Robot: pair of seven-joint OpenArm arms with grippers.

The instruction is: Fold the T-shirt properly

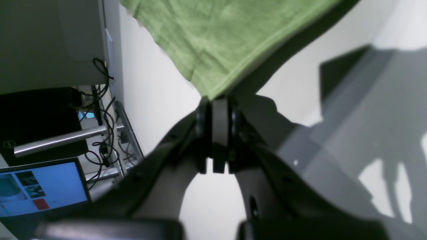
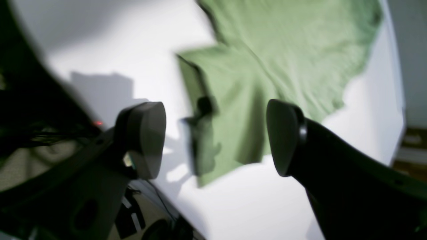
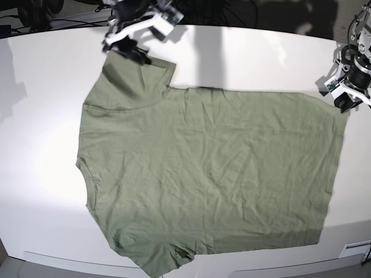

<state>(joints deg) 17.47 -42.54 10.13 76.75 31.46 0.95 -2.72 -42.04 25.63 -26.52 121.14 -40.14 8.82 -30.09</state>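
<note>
One tool [image 1: 220,110] pinching T-shirt [image 3: 208,174] hem, other tool [image 2: 217,136] agape above sleeve.

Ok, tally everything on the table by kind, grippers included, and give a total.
T-shirt: 1, green, spread flat on the table
Grippers: 2, left gripper and right gripper
Total: 3
</note>
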